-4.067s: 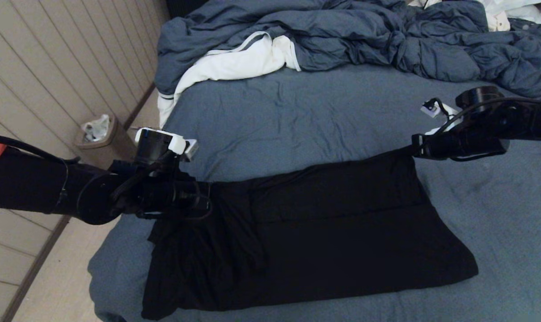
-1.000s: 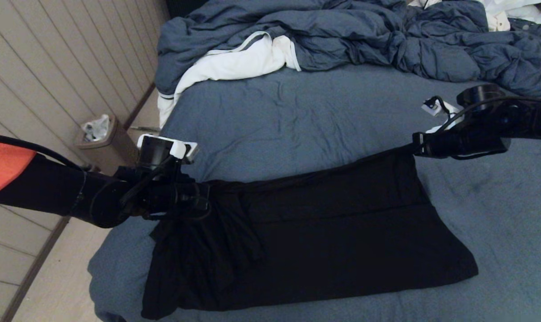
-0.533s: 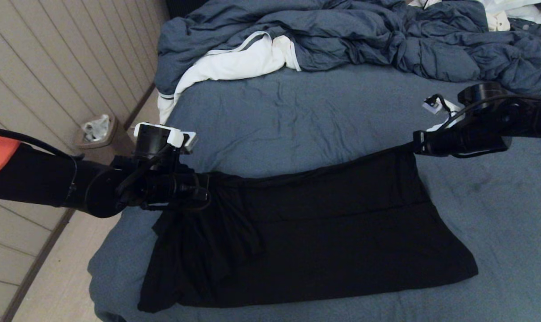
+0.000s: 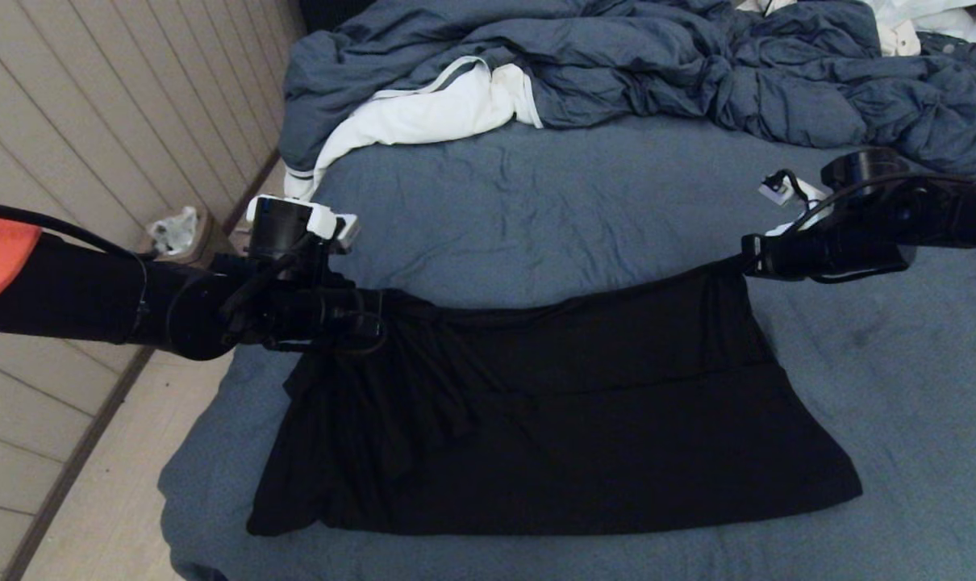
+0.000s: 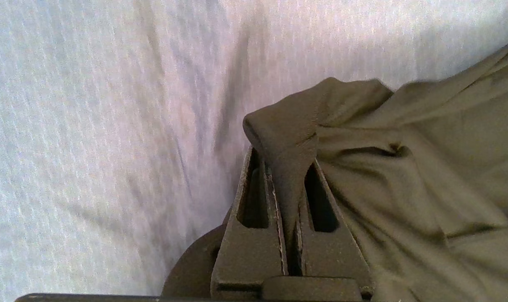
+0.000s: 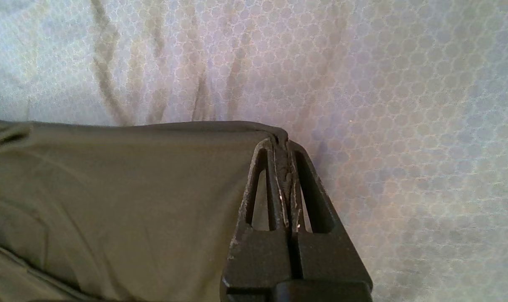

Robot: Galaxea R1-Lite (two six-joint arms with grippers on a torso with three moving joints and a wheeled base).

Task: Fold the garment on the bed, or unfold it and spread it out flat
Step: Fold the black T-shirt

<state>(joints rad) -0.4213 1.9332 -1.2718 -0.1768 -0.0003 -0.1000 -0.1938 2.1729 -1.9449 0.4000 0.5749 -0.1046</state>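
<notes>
The garment, a plain black cloth with no print showing, hangs stretched between my two grippers over the bed, its lower part resting on the blue-grey sheet. My left gripper is shut on the cloth's upper left corner; a bunched fold of the garment is pinched in the left gripper. My right gripper is shut on the upper right corner. In the right wrist view the garment has its edge clamped in the right gripper.
A rumpled blue-grey duvet lies across the far side of the bed, with a white cloth beside it. A small bin stands on the floor by the panelled wall, left of the bed.
My left gripper has risen and moved slightly away from me with its corner. The garment's near left edge has lifted and slid up the sheet. The right gripper has barely moved.
</notes>
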